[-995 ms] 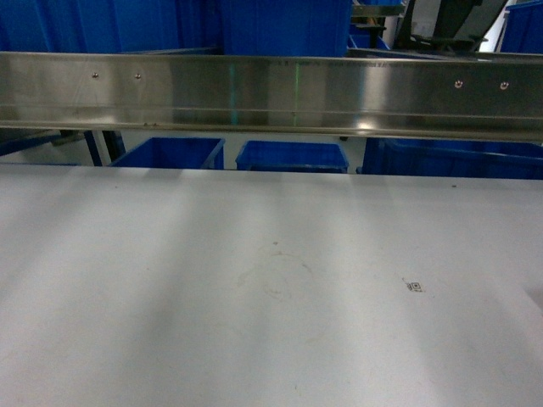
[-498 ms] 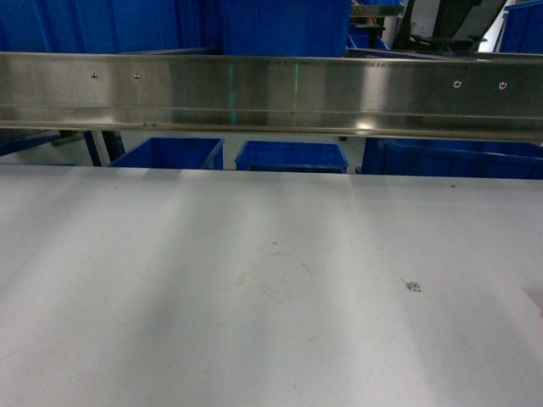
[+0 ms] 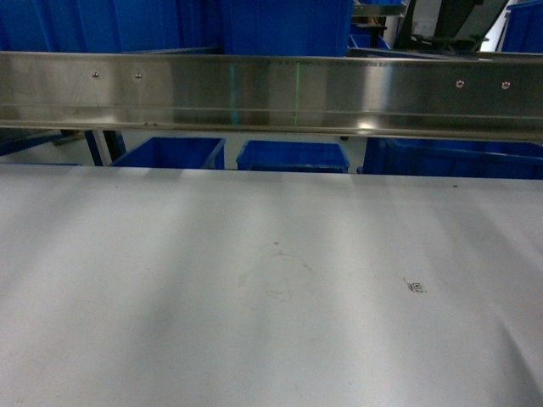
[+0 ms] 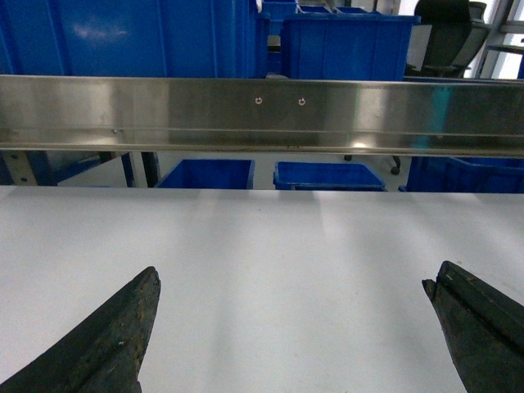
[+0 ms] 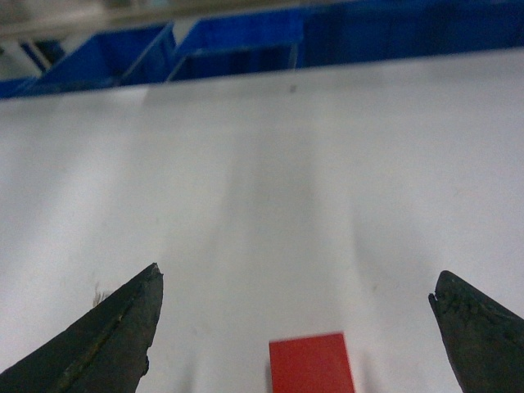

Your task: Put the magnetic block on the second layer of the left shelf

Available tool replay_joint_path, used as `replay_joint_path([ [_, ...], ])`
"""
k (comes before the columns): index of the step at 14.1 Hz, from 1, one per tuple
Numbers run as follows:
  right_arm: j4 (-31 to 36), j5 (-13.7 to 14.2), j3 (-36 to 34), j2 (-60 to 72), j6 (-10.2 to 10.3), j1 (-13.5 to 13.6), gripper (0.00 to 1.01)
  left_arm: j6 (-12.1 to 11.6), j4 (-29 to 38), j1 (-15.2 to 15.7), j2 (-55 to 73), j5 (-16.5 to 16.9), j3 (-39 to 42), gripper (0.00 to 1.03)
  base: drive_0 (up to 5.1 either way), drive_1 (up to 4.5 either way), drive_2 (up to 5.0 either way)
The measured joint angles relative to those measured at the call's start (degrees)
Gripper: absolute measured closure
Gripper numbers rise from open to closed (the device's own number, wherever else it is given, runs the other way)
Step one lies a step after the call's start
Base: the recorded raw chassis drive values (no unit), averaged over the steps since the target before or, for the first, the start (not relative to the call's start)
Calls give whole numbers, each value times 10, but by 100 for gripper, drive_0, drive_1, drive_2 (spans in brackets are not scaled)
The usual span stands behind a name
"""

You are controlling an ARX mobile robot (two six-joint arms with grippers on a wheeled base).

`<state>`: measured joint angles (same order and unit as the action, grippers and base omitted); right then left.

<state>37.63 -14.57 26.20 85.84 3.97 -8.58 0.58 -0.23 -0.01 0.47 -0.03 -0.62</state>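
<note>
The magnetic block, a small red cube, lies on the white tabletop at the bottom edge of the right wrist view. My right gripper is open. Its dark fingers stand wide on either side of the block without touching it. My left gripper is open too, over bare tabletop, with nothing between its fingers. Beyond the table runs a shiny steel shelf level bearing large deep blue crates. No gripper and no block show in the head view.
Smaller blue crates sit low behind the table's far edge, under the steel rail. A small printed marker lies on the tabletop at the right. An office chair stands far back at the right.
The head view has shifted only very slightly. A pale blur at its right edge is gone.
</note>
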Motion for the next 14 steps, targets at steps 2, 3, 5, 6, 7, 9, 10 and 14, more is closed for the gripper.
replay_joint_path([
  [2, -2, -37, 22, 71, -14, -12, 3, 0, 0, 0, 0, 0, 0, 5, 0, 0, 0],
  [3, 11, -37, 30, 91, -32, -12, 3, 0, 0, 0, 0, 0, 0, 5, 0, 0, 0],
  [5, 19, -37, 38, 138, -58, -3, 3, 0, 0, 0, 0, 0, 0, 5, 0, 0, 0],
  [6, 21, -33, 44, 167, -70, 0, 3, 0, 0, 0, 0, 0, 0, 5, 0, 0, 0],
  [7, 25, -30, 52, 193, -81, 4, 3, 0, 0, 0, 0, 0, 0, 5, 0, 0, 0],
  [9, 32, -21, 56, 214, -87, 8, 9, 0, 0, 0, 0, 0, 0, 5, 0, 0, 0],
  [10, 42, -22, 56, 221, -85, 8, 35, 0, 0, 0, 0, 0, 0, 5, 0, 0, 0],
  [14, -61, -23, 48, 87, -41, 31, 67, 0, 0, 0, 0, 0, 0, 5, 0, 0, 0],
])
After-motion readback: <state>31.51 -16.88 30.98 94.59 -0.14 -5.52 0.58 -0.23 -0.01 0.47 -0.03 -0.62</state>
